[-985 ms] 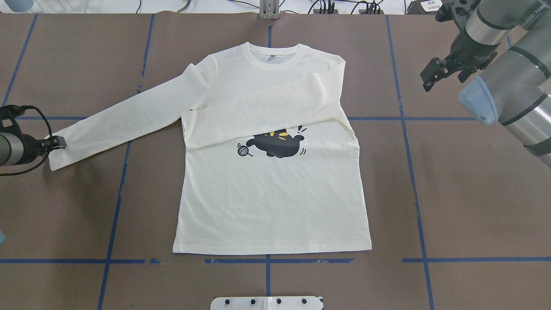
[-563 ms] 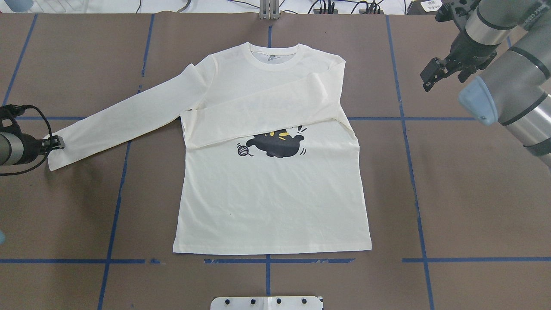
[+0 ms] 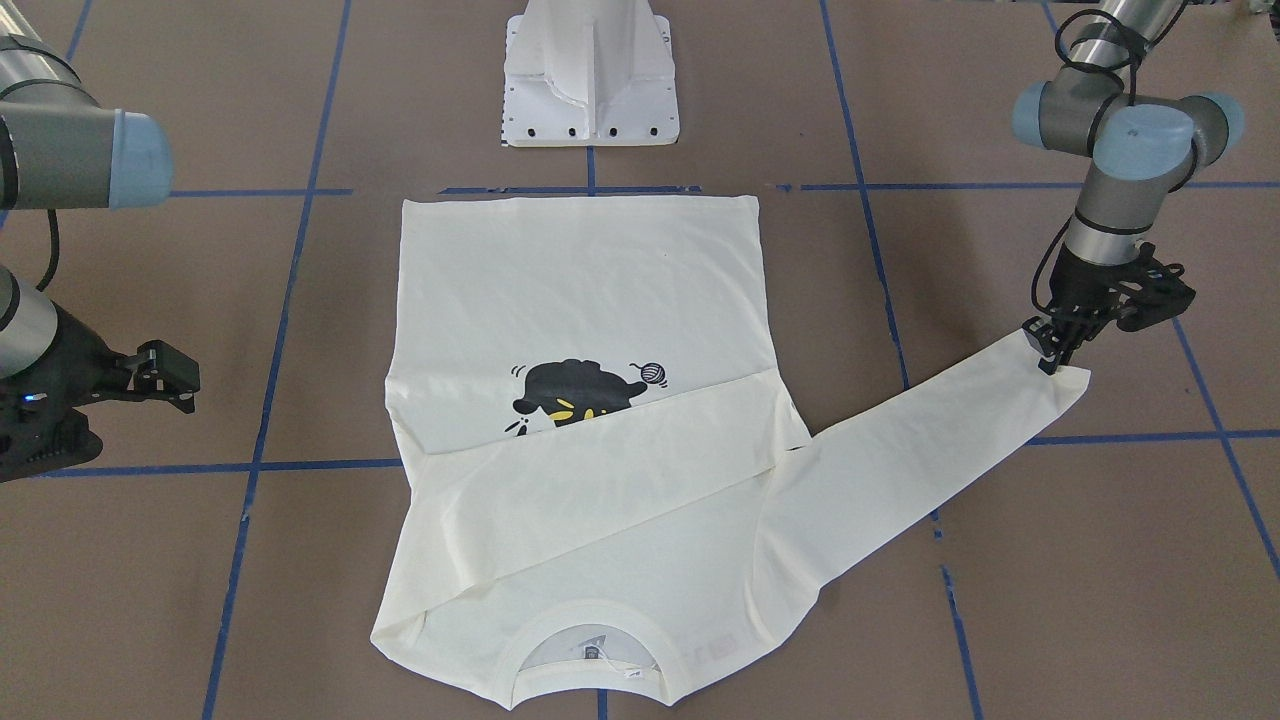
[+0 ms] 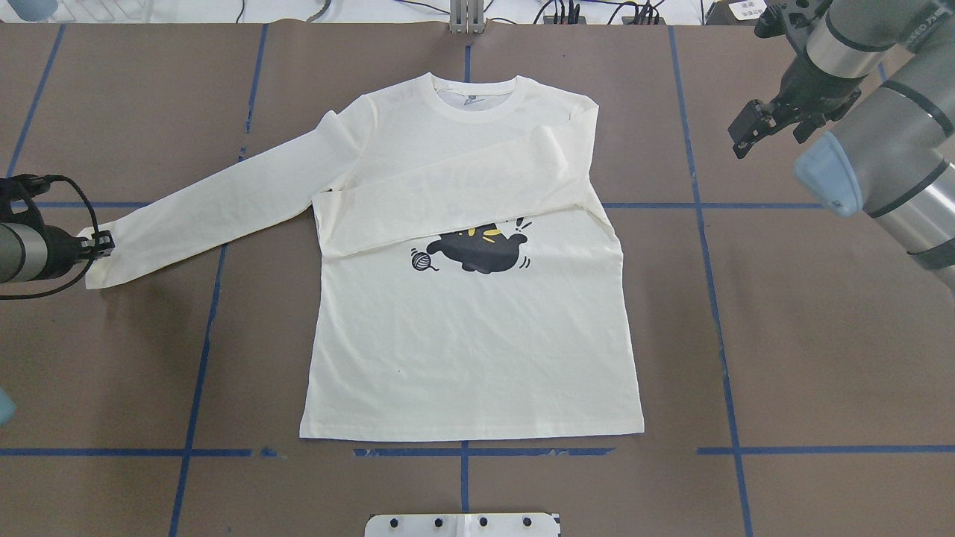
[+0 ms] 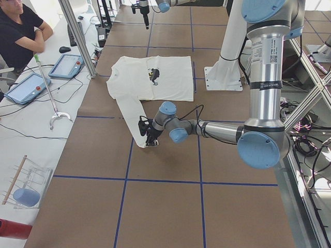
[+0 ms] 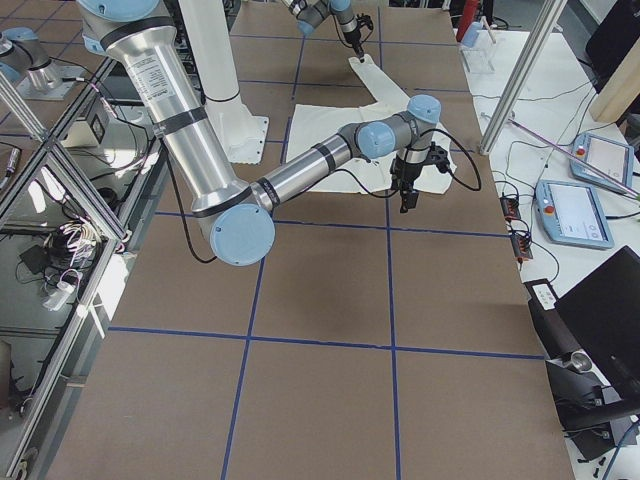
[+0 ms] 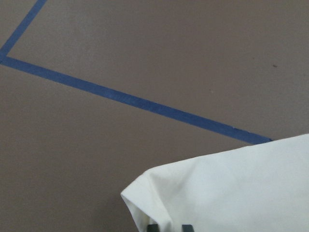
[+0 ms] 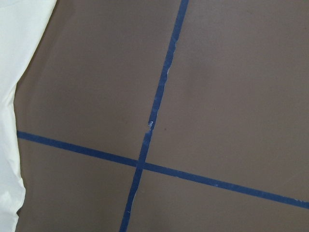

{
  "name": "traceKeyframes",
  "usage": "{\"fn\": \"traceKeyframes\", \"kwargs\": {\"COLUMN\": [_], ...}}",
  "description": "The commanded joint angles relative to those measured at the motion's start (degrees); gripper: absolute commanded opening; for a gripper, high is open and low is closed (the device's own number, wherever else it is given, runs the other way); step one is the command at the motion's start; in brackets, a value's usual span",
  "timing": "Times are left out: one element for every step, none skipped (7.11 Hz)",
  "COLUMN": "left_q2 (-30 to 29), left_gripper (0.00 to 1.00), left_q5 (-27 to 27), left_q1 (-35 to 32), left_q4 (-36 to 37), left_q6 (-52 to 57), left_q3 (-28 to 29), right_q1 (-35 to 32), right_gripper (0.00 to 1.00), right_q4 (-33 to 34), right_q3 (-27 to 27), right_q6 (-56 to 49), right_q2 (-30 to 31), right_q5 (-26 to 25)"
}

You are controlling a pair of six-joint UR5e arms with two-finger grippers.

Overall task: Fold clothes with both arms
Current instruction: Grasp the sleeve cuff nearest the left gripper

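The cream long-sleeved T-shirt lies flat, print side up, collar at the far side. Its black cat print shows partly; the rest is hidden under one sleeve folded across the chest. The other sleeve stretches out to the left. My left gripper is shut on that sleeve's cuff, low at the table; it also shows in the front view, and the cuff fills the left wrist view's bottom. My right gripper is open and empty, raised to the right of the shirt's shoulder.
Blue tape lines cross the brown table. The white pedestal base stands at the near edge behind the hem. Tablets and a seated person are beyond the far edge. The shirt's edge shows in the right wrist view.
My left gripper has shifted slightly toward the table's far side with the cuff, which moved with it. The right arm has not moved.
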State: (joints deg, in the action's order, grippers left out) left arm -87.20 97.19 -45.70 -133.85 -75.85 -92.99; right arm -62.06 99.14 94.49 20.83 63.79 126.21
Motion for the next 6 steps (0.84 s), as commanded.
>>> {"fn": "traceKeyframes", "kwargs": {"left_q2": [-0.3, -0.4, -0.8, -2.9, -7.9, -13.4], "left_gripper": [0.00, 0.00, 0.00, 0.00, 0.00, 0.00], "left_q5": [1.9, 2.5, 2.6, 2.7, 2.6, 2.5], "left_q1": [0.0, 0.0, -0.1, 0.0, 0.0, 0.0], "left_q4": [0.2, 0.2, 0.2, 2.3, 9.4, 15.1], "left_q6": [0.0, 0.0, 0.0, -0.1, -0.6, -3.8], "left_q3": [-1.4, -1.5, -1.8, -3.0, -3.9, -3.7], "right_q1": [-0.1, 0.0, -0.1, -0.1, -0.2, -0.3], "right_gripper": [1.00, 1.00, 1.00, 1.00, 1.00, 1.00], "right_q4": [0.0, 0.0, 0.0, 0.0, 0.0, 0.0], "right_q3": [-0.1, -0.1, -0.1, -0.2, -0.2, -0.2], "right_q6": [0.0, 0.0, 0.0, 0.0, 0.0, 0.0], "right_q2": [0.1, 0.2, 0.2, 0.2, 0.2, 0.2], "right_q5": [0.0, 0.0, 0.0, 0.0, 0.3, 0.4]}}
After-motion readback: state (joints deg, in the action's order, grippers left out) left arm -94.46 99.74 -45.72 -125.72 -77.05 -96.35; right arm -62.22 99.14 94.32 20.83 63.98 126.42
